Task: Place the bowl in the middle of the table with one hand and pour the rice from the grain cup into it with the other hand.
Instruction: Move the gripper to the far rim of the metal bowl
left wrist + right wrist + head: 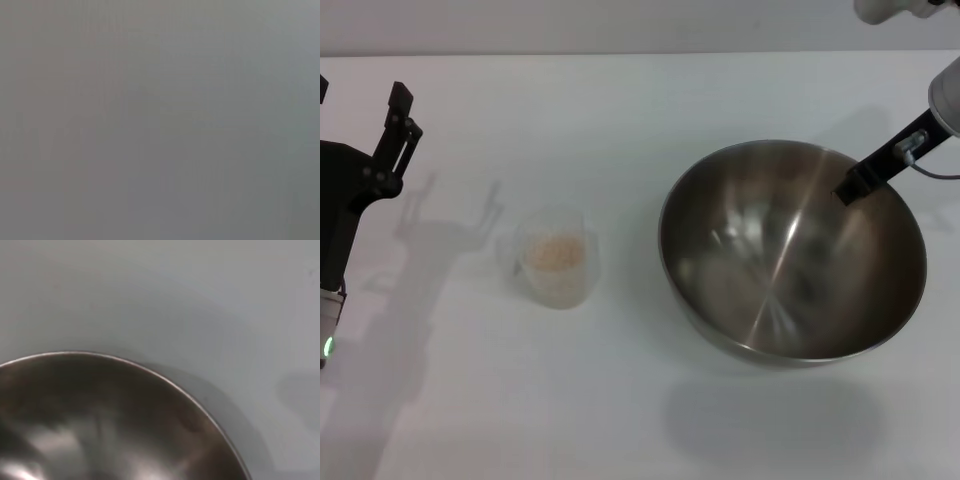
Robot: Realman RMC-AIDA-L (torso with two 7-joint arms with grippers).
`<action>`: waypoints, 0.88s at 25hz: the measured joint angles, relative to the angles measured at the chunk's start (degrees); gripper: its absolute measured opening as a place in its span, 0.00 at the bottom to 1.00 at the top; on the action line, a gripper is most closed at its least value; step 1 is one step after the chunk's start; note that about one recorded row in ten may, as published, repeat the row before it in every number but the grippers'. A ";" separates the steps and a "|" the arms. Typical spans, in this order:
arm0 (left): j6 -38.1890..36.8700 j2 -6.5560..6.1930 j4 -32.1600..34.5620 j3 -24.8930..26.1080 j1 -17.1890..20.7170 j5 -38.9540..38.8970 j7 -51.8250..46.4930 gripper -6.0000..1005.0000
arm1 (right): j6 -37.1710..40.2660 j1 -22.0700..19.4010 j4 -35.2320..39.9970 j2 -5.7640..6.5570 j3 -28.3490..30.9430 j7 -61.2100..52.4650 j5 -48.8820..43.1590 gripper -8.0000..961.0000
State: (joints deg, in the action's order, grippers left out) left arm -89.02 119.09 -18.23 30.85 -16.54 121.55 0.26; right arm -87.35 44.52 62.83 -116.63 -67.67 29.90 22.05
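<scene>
**A:** Rice (pixel 556 252) first, then: where does it sit?

**B:** All of it is in the grain cup (pixel 554 266), as a pale heap well below the rim. The cup stands upright on the table (pixel 620 420), left of centre, and nothing touches it.

**A:** Start from the left. What is that arm doing?

**B:** The left gripper (pixel 400 118) hangs at the left edge, well apart from the cup. Its fingers point up and away; they are spread. The left wrist view gives only flat grey.

**A:** And past the cup?

**B:** The bowl (pixel 790 290), big and steel, with no grains inside. It is right of centre, tipped a little, and it is still resting on the table.

**A:** Held by anything yet?

**B:** The right gripper (pixel 852 189) comes in from the upper right, one dark finger inside the far rim. I judge it still closing on that rim, though the outer finger is hidden. The right wrist view shows just the bowl's edge (pixel 150 372) above white tabletop.

**A:** So how far along?

**B:** Early, I'd say. The bowl seems about to be gripped and not yet set down in the middle. Setting it down, grasping the cup and pouring are all left.
</scene>
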 joint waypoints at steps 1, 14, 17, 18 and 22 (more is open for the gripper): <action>-0.04 0.00 -0.04 0.00 0.13 0.00 0.00 0.79 | 0.02 0.02 -0.05 0.00 0.00 0.04 0.00 0.36; -0.18 0.00 -0.05 0.00 0.33 0.00 0.00 0.79 | 0.21 -0.45 1.17 0.00 0.68 0.65 0.49 0.08; -0.19 0.00 -0.08 0.00 0.38 0.00 0.00 0.79 | 0.19 -1.01 3.83 -0.15 0.97 1.14 1.04 0.07; -0.19 0.00 -0.13 0.00 0.38 0.00 0.00 0.79 | -0.08 -1.34 5.63 -0.41 1.18 1.74 1.70 0.06; -0.19 0.00 -0.14 0.00 0.37 0.00 0.00 0.78 | -0.64 -1.53 7.49 -0.71 1.33 2.98 2.55 0.04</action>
State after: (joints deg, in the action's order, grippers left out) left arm -89.21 119.09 -18.37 30.85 -16.17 121.55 0.26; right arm -87.98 42.99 70.32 -117.34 -66.34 32.88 24.60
